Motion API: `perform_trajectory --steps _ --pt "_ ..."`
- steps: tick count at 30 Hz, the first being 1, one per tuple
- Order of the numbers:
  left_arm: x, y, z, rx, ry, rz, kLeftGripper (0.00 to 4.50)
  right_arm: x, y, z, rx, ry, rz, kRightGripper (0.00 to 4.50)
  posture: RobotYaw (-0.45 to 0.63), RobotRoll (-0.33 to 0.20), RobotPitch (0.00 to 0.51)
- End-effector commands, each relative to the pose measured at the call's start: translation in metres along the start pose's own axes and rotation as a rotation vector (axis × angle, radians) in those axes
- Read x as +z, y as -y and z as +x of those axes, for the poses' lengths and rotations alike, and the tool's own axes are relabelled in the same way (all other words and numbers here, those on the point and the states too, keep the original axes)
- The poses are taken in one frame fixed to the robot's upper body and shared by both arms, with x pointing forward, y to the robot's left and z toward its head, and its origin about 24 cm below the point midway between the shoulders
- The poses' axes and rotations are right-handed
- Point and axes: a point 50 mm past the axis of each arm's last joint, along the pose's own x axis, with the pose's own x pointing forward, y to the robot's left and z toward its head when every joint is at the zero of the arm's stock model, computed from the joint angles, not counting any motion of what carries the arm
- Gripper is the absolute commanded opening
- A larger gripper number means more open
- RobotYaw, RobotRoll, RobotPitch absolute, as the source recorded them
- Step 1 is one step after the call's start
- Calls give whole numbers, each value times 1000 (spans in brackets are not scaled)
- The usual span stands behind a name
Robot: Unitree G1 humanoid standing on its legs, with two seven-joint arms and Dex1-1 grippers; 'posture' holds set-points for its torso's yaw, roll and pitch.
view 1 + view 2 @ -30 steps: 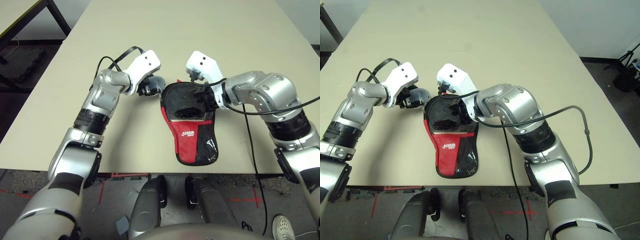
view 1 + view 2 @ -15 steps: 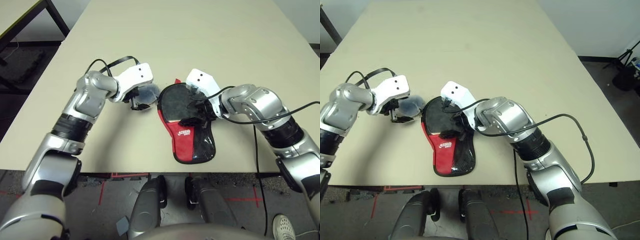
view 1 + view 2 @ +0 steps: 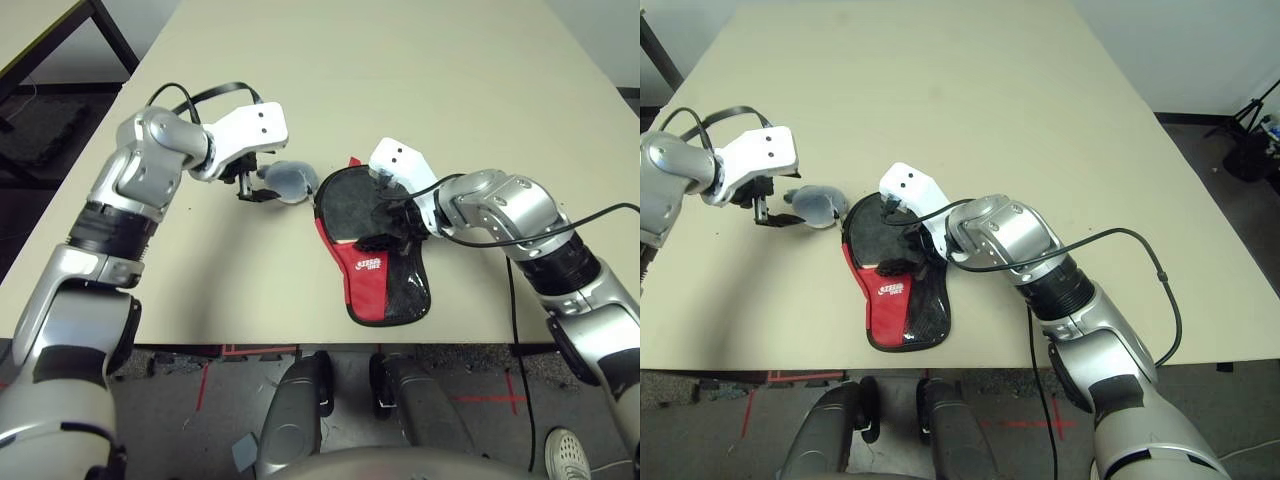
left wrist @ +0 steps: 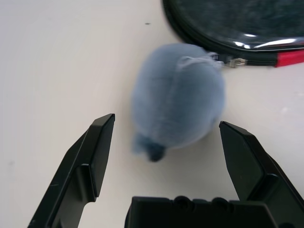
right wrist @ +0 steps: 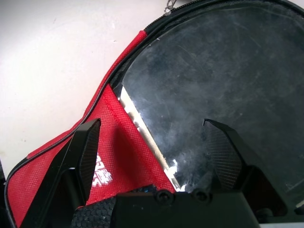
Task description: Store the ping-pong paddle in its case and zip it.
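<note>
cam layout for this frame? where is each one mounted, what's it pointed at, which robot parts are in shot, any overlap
Left eye and right eye views: on the head, looking forward and down at the table; both silver forearms show.
Left wrist view: on the left arm, looking along the open left end effector at the grey bundle.
Right wrist view: on the right arm, looking along the open right end effector at the ping-pong paddle in the case.
Shared: the left wrist view also catches the case's edge and zip pull.

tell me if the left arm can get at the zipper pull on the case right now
Probably not cleanly. The zipper pull sits at the case rim, but the grey soft bundle lies between it and the open left end effector, touching the rim.
</note>
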Motion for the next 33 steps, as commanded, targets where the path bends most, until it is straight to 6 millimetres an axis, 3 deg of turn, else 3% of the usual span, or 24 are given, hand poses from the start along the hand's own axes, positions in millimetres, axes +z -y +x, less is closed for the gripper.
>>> perform_trajectory --steps 1,13,30,33 --pt "-7 3 4 -50 -31 16 4482 -4 -2 6 6 -13 -1 4500 -86 0 169" --pt "-13 -1 17 -115 -56 136 4482 -6 -2 9 1 -12 6 4500 -91 0 163" --pt "-15 19 70 -212 1 50 4482 -7 -2 15 -7 -21 -3 4500 -112 0 174" --pt "-18 21 72 -220 -15 47 3934 -8 -1 16 -17 -29 -28 4500 -112 0 178"
